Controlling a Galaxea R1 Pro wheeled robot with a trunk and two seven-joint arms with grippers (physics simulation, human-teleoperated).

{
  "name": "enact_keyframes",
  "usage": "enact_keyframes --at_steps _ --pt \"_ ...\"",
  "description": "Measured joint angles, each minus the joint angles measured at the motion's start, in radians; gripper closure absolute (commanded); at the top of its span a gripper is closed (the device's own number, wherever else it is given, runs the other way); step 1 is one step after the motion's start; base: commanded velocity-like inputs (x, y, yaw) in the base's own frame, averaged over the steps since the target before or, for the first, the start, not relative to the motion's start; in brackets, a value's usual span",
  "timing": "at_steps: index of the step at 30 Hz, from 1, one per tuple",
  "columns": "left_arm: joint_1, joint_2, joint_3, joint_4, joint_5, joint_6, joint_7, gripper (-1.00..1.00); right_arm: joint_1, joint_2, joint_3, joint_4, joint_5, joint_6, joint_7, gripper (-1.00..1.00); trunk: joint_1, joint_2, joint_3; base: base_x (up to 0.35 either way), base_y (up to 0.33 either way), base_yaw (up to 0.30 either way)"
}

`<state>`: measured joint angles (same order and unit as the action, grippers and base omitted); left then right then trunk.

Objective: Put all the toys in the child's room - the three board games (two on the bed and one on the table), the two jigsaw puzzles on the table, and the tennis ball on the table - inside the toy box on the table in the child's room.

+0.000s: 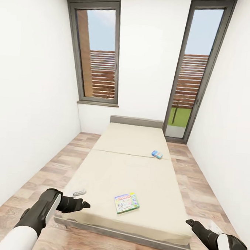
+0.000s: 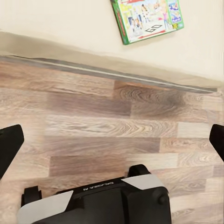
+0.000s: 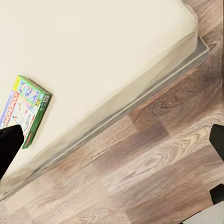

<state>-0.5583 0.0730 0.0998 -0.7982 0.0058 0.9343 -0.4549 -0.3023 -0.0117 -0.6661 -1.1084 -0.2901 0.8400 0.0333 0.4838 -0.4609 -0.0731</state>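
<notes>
A: When looking down from the head view, where to find the nearer board game?

B: Flat on the bed [image 1: 130, 166], close to its near edge: green board game [image 1: 127, 203], long axis roughly left to right, slightly skewed. Lies to the right of the left gripper [image 1: 84, 204] and far-left of the right gripper [image 1: 190, 222]. Sits closer to the left one, judging by the gap. Blue board game [image 1: 157, 154] much farther up the mattress, toward the right side, well apart from both.

A: And through the left wrist view?

B: Left gripper [image 2: 113, 142] spread wide, fingertips at the two edges of the picture, nothing held. Hangs over the wood floor [image 2: 107, 126], just short of the bed [image 2: 56, 21]. Green board game [image 2: 147, 18] ahead, past the mattress edge, a little off to one side of the fingers' line.

A: Right wrist view?

B: Right gripper [image 3: 113, 142] likewise wide open and empty, over bare floor [image 3: 154, 158] by the bed's [image 3: 93, 46] near right corner. Green board game [image 3: 25, 109] well off toward one fingertip, not between the two.

A: So which arm to send?

B: Probably the left: shorter reach, forward and slightly rightward. Best to close across the short sides, or to turn the wrist first.
</notes>
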Motion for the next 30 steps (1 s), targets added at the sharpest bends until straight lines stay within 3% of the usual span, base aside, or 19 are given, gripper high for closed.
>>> enact_keyframes --at_steps 18,30 --pt "0.0 -0.001 -0.006 0.0 -0.001 0.0 0.001 -1.0 0.0 0.001 0.001 0.0 0.0 0.0 0.0 -1.0 0.0 0.0 -0.007 0.012 0.016 -0.272" --pt "0.0 0.0 -0.001 0.0 -0.001 0.0 0.001 -1.0 0.0 0.001 0.001 0.0 0.0 0.0 0.0 -1.0 0.0 0.0 -0.012 0.128 0.106 -0.272"
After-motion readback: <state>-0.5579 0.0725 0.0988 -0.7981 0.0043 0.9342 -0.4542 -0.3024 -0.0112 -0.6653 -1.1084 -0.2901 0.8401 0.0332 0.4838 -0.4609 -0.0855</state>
